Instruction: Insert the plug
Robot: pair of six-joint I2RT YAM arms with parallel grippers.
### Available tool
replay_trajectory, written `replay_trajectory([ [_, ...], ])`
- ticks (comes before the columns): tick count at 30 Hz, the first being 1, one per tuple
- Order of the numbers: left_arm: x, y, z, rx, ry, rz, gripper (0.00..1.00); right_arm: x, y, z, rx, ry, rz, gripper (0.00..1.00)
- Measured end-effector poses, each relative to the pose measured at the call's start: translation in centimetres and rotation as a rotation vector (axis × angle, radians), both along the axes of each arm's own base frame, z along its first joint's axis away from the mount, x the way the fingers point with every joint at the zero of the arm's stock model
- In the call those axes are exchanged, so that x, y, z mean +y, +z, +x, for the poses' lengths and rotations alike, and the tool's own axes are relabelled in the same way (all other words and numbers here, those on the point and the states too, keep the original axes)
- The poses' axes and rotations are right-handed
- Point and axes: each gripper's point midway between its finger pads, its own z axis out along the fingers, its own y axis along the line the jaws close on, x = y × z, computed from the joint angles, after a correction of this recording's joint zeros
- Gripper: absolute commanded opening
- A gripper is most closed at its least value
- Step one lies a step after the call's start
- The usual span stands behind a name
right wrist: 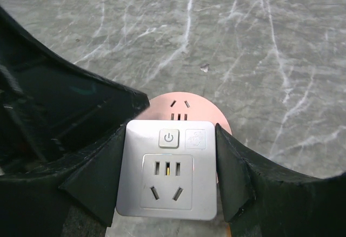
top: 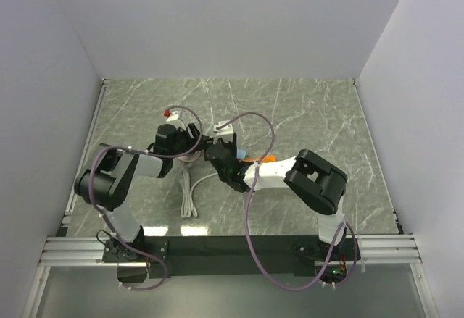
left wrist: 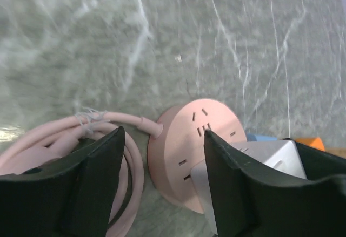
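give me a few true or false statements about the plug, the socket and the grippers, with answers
1. The right gripper is clamped on a white plug that has a power button. True.
2. The round socket base is blue. False: it is pink.
3. A pink cable lies coiled beside the socket base. True.
4. The left gripper holds the white plug. False: its fingers stand apart; the right gripper holds the plug.

Table top (top: 312, 115): grey-green marble pattern, pale veins, evenly lit with only soft shadows. Plain white panels enclose three sides: back wall (top: 232, 21), left wall (top: 36, 115), right wall (top: 424, 115). An aluminium rail (top: 391, 246) runs along the near edge.
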Motion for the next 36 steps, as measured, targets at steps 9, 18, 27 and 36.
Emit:
replay_trajectory([
  [9,3.2,7.1,1.0,-0.164,0.138,0.060,0.74,1.6,1.3,1.9,-0.006,0.054,0.014,0.00],
  [18,5.8,7.5,-0.9,-0.168,0.213,0.091,0.76,3.1,1.5,3.0,-0.005,0.103,0.011,0.00],
  [27,6.2,9.4,-1.5,-0.212,0.224,0.075,0.84,3.1,1.9,1.4,0.036,0.226,-0.006,0.75],
  [36,6.6,9.5,-1.9,-0.218,0.230,0.091,0.86,2.4,-1.1,-1.3,0.177,0.328,-0.119,0.91],
])
